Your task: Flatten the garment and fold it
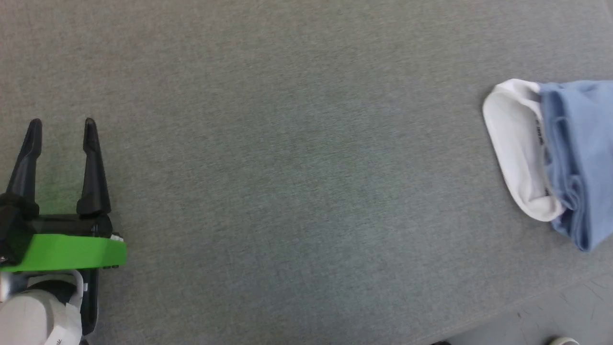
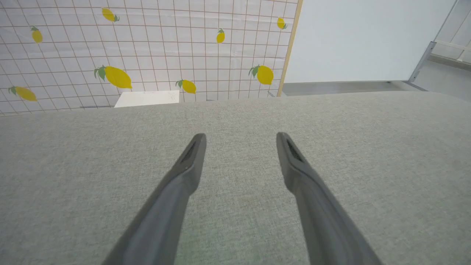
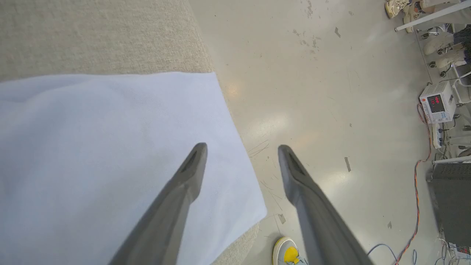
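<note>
Garment [image 1: 579,153] is folded up over by the bench's [image 1: 287,167] right side, near the front edge, w/ the white collar [image 1: 512,143] pointing toward the middle of the bench and the blue part running off the head view. From the right wrist cam, a flat blue corner of it sits right at the bench edge, floor [image 3: 312,92] just past it.

Left gripper [image 1: 62,122] is over bare grey bench near the front left, well apart from the shirt, fingers spread wide w/ nothing btwn them. Right gripper [image 3: 242,146] is also wide open and holding nothing: one finger over the blue fabric, the other over the floor. Can't tell if it's touching the cloth.

A grey/yellow shoe [image 3: 289,254] is on the floor by the bench.
</note>
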Tool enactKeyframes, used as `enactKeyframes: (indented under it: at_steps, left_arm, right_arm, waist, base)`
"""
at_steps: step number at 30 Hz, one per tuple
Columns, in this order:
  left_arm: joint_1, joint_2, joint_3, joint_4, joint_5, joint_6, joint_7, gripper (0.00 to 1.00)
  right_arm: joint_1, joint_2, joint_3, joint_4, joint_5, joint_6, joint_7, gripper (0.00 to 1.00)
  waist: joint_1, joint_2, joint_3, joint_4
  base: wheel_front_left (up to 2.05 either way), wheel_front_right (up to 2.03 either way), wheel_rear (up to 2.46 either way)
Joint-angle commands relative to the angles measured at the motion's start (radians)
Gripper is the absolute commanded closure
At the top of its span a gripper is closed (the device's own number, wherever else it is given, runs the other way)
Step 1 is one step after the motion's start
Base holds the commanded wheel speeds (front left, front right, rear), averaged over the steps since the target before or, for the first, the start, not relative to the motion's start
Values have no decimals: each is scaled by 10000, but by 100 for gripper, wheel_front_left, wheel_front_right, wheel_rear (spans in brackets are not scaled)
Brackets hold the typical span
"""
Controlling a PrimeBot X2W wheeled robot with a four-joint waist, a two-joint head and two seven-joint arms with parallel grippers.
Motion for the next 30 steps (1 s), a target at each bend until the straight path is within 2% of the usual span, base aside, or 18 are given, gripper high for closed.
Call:
enactKeyframes:
  at_steps: [1,6,10,15,22,30]
  left_arm:
    - [6,39,65,-25,-67,87,-79,0]
    - [77,-172,-28,378,-184,136,-395,0]
    - [130,-469,-153,882,-343,164,-794,0]
    - [229,-748,-182,1501,-562,189,-1197,0]
    - [329,-1031,-83,2089,-790,310,-1500,0]
    - [278,-1226,-52,2911,-892,513,-1580,0]
  right_arm:
    - [-277,77,-115,2,-135,-21,-223,0]
    - [-583,250,57,-670,108,-21,-1783,0]
    - [-731,298,669,-1570,819,-21,-2964,0]
    - [-679,594,1635,-3161,1807,-21,-3804,0]
    - [427,1941,2272,-5413,1995,-21,-4793,0]
    - [2434,3833,2469,-6285,1515,-21,-5809,0]
  waist:
    - [-3,0,12,204]
    - [-3,0,-624,464]
    - [-3,0,-1445,839]
    - [-3,0,-2658,1395]
    - [-3,0,-4083,2256]
    - [-3,0,-5107,3084]
  base:
    - [0,0,0]
    - [0,0,0]
    - [0,0,0]
    - [0,0,0]
    - [0,0,0]
    - [0,0,0]
